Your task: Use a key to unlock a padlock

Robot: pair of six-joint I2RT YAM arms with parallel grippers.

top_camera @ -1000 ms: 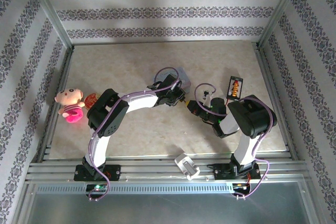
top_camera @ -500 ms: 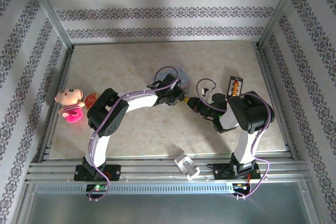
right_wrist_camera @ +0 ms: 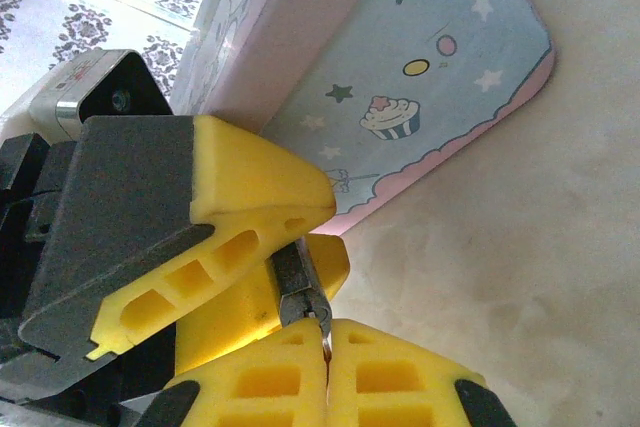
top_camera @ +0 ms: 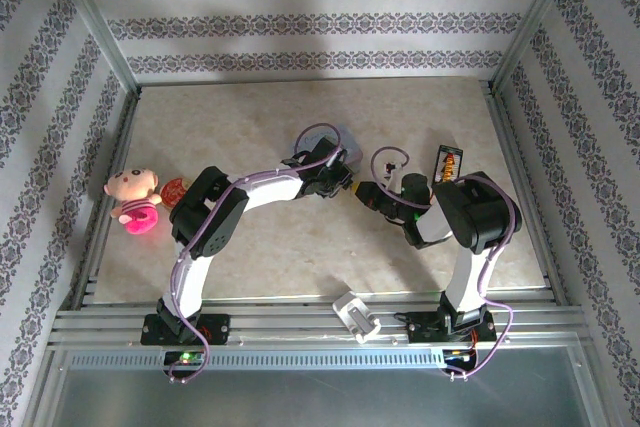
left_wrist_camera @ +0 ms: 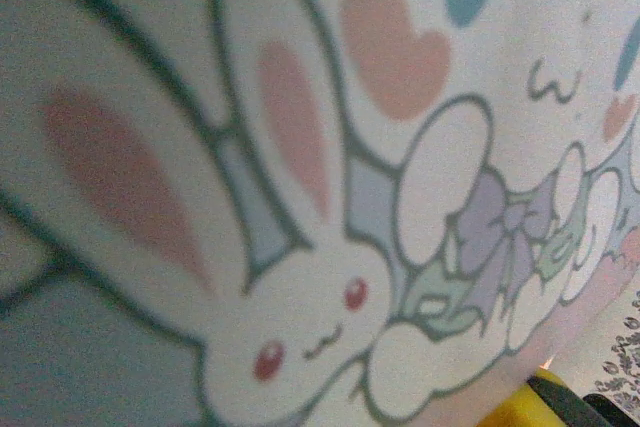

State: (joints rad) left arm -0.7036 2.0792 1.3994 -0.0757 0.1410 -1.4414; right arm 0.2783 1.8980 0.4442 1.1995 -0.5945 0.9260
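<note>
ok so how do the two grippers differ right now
The left gripper has its jaws slightly apart on a small dark piece, seemingly the padlock; the right gripper is pressed fully shut on a thin sliver, seemingly the key. The left gripper is close up beside the pale blue tin; the right gripper sits further from it, over the table. Both have yellow fingers, tips nearly meeting.

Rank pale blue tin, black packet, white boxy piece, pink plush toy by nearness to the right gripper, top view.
From the right gripper:
1. Pale blue tin, just beyond.
2. Black packet, to the right.
3. White boxy piece, near edge.
4. Pink plush toy, far left.
</note>
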